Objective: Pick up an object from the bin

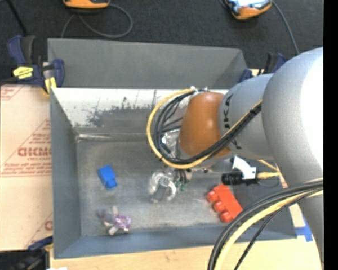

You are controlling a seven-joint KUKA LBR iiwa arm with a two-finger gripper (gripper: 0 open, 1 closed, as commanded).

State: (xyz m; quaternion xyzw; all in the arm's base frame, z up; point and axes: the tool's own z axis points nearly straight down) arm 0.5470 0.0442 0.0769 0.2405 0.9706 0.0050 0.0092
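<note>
Red plastic brick [224, 202], lying toward the near right corner of the bin [65, 167], is looking light, stiff, slick, best pinched across its narrow sides; fingers [156, 191] are hanging slightly apart, empty, nearby

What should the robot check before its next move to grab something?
1. The gripper is inside the bin, above the middle of its floor: ok.
2. There is a thing right under the gripper: cannot tell.
3. The blue block lies alone, away from the walls: ok.
4. The red brick lies alone on the floor: ok.
5. The small purple thing has room from the near wall: not ok, it lies close.
</note>
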